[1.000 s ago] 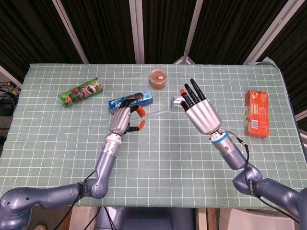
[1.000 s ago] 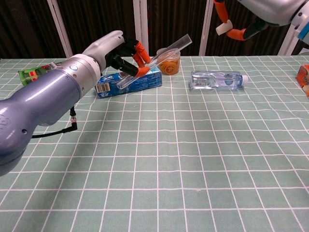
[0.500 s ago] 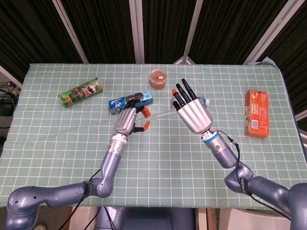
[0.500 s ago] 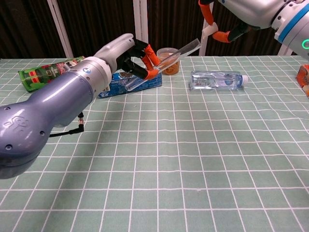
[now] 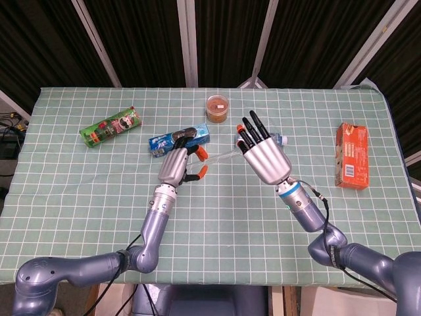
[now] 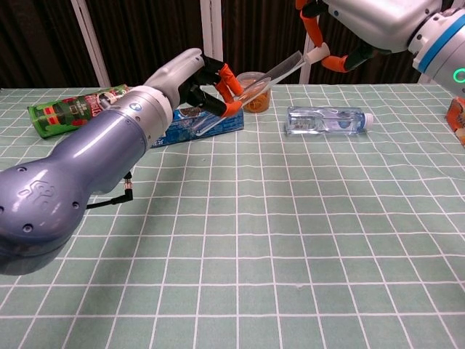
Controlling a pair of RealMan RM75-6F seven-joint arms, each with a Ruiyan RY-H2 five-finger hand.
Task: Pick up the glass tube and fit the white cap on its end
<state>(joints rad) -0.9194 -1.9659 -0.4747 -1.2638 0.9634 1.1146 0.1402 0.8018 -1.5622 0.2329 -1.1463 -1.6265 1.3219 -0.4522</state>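
Note:
In the chest view my left hand [image 6: 195, 78] grips the lower half of the clear glass tube [image 6: 270, 75] and holds it slanting up to the right above the table. My right hand [image 6: 356, 20] pinches the small white cap [image 6: 316, 54] between its orange fingertips. The cap sits right against the tube's upper end; I cannot tell whether it is pushed on. From the head camera, the left hand [image 5: 177, 166] and the right hand [image 5: 264, 157] face each other with the tube [image 5: 220, 158] between them, and the right fingers hide the cap.
On the green checked tablecloth [image 5: 217, 224] lie a green snack can [image 5: 110, 126], a blue box [image 5: 181, 138] under the left hand, an orange-filled cup [image 5: 217, 107], a clear plastic bottle [image 6: 325, 121] below the right hand, and an orange carton [image 5: 352, 156] at the right edge.
My right hand has moved slightly left and brought the cap from close by up to the tube's upper end. My left hand has shifted slightly right with the tube.

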